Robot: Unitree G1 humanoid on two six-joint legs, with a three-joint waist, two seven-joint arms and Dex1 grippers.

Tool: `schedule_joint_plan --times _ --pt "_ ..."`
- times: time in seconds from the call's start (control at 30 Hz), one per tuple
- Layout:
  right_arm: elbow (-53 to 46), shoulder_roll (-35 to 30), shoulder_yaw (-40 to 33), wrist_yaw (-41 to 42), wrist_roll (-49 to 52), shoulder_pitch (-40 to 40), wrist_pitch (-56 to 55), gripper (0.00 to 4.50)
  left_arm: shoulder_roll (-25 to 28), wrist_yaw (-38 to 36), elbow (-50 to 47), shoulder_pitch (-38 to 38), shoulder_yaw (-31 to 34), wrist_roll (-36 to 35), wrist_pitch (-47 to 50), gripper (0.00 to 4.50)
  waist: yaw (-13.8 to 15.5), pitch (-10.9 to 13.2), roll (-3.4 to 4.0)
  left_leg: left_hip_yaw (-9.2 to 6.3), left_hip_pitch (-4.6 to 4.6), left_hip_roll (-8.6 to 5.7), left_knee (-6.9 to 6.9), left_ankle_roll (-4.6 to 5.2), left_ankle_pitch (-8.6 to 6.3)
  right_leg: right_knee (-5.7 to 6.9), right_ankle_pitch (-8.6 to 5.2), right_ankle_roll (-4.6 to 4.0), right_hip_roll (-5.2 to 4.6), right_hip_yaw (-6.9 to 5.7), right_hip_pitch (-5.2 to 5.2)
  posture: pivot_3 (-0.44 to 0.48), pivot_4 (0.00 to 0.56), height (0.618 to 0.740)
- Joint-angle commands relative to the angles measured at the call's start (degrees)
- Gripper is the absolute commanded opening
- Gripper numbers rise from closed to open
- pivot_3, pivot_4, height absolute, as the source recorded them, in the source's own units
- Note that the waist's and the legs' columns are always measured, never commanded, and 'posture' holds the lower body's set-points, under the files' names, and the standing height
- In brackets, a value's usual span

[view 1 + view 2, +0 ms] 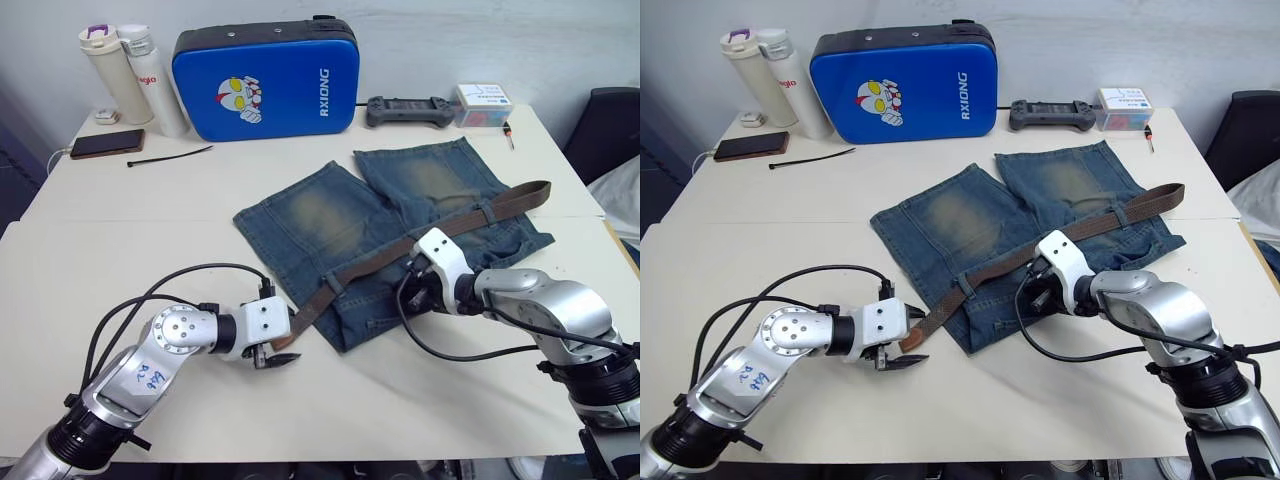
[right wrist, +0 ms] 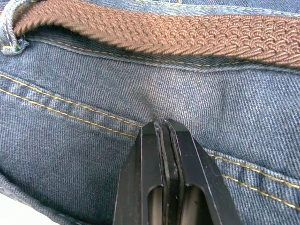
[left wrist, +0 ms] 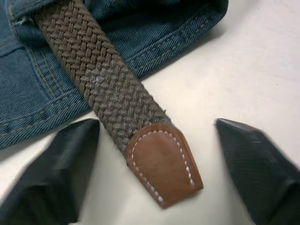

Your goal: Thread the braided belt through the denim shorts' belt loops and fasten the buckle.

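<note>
- Now the denim shorts (image 1: pixel 400 225) lie flat near the middle of the white table (image 1: pixel 150 200), waistband toward the robot and legs pointing away.
- The braided belt (image 1: pixel 440 228) runs slantwise along the waistband, passing under at least two belt loops (image 1: pixel 486 210); its far end reaches past the shorts on the right side.
- The belt's tan leather tip (image 3: pixel 164 161) rests on the bare table just off the shorts' left corner.
- The left gripper (image 1: pixel 275 350) sits low at that tip with its two black fingers (image 3: pixel 61 173) spread wide, one on each side of the tip, touching neither it nor the strap.
- The right gripper (image 2: pixel 164 140) has its fingers pressed together, their tips resting on the denim just below the belt, with a small fold of it caught between them.
- Along the table's far edge stand a blue case (image 1: pixel 265 80), two bottles (image 1: pixel 130 75), a phone (image 1: pixel 106 144), a black cable tie (image 1: pixel 168 155), a game controller (image 1: pixel 408 110) and a small box (image 1: pixel 483 104).
</note>
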Motion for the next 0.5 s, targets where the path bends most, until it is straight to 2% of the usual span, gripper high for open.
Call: schedule_joint_plan --times 0.03,0.17,0.23,0.33,0.47,0.5 --pt "-2.07 0.65 -0.39 0.38 -0.4 0.71 1.59 0.0 -0.22 2.21 3.86 -0.72 -1.44 4.49 1.07 2.0 0.0 -0.03 0.01 0.0 0.05 0.0 -0.03 0.0 0.0 -0.01 0.0 0.0 0.0 0.0 0.03 0.0 0.15 0.74" --pt "-2.5 0.7 -0.13 1.0 -1.15 0.73 2.07 0.0 0.38 0.65 3.58 -1.18 -0.18 3.54 1.93 0.52 0.02 -0.09 0.09 -0.01 0.06 -0.01 -0.06 -0.01 0.01 0.0 0.0 -0.01 -0.01 -0.01 0.02 0.0 0.15 0.74" --pt "-2.62 0.85 0.33 1.32 -1.43 0.78 2.15 0.0 1.41 -0.36 3.3 -1.39 1.81 2.36 2.35 0.05 0.01 -0.11 0.1 -0.02 0.06 -0.01 -0.07 -0.02 0.01 0.0 0.0 -0.01 -0.01 -0.02 0.02 0.0 0.15 0.74" --pt "-2.62 1.53 0.84 1.47 -1.66 0.7 2.14 0.0 3.28 -1.96 2.52 -1.65 5.38 0.42 3.27 0.05 -0.16 -0.11 0.09 -0.03 0.05 0.0 -0.09 -0.03 0.01 0.0 -0.02 -0.03 -0.01 -0.03 0.0 0.0 0.15 0.74" --pt "-1.93 1.75 2.17 2.39 -2.57 0.18 1.65 0.0 4.72 -4.64 0.66 -0.67 11.36 -5.73 7.44 0.05 -0.41 -0.12 0.06 -0.01 -0.02 0.01 -0.25 -0.11 0.04 0.1 -0.07 -0.14 0.02 -0.02 -0.22 0.0 0.15 0.74" --pt "-1.37 1.71 2.81 2.96 -3.03 -0.14 1.33 0.0 4.67 -5.65 -0.29 0.03 14.69 -9.33 10.49 0.05 -0.44 -0.12 0.07 -0.01 -0.08 0.02 -0.27 -0.14 0.06 0.13 -0.09 -0.16 0.03 -0.02 -0.32 0.0 0.15 0.74"
